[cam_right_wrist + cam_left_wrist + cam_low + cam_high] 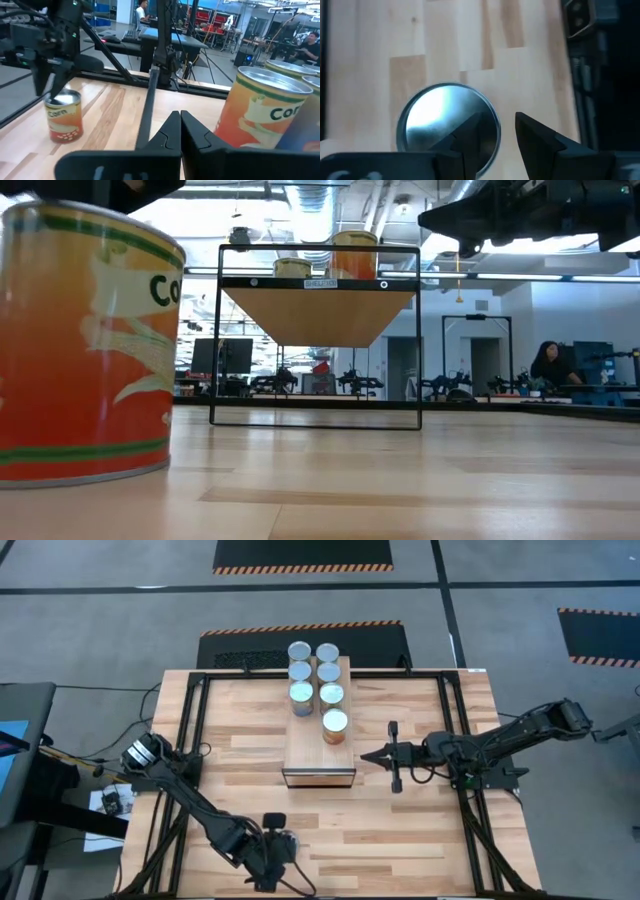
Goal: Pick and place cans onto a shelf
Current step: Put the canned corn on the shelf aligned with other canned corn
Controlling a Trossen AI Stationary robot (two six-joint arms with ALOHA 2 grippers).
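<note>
Right at the near edge of the table (400, 840), the left gripper (272, 858) hangs over the last loose can (448, 131), fingers (540, 142) spread apart with one of them across the silvery lid and the other out over bare wood, not clamped on anything. From above the arm hides part of that can. Low down, the same tin fills the foreground, orange with a green band, its label cut off after the letters "Co", its left side lost past the frame. From the other arm's camera the word reads "Corn" in full.

Out past it lies a wide stretch of open planks, free all the way to the shelf (318, 740) in the middle of the table. From table height the shelf shows as a dark wire frame with a pale wooden underside, so what stands on it is mostly hidden; only two tins peek over the rim.

Just beside the shelf's near right corner hovers the right gripper (368, 756), fingers pressed together and holding nothing, tip aimed at the shelf but apart from it.

On the shelf top stand seven cans (314, 674) in two rows, the nearest an orange "Corn" tin (335, 726) by the right edge; the farther labels cannot be read. The near end of the shelf top is still bare.

Far back, a seated person (548, 366) at a desk.
</note>
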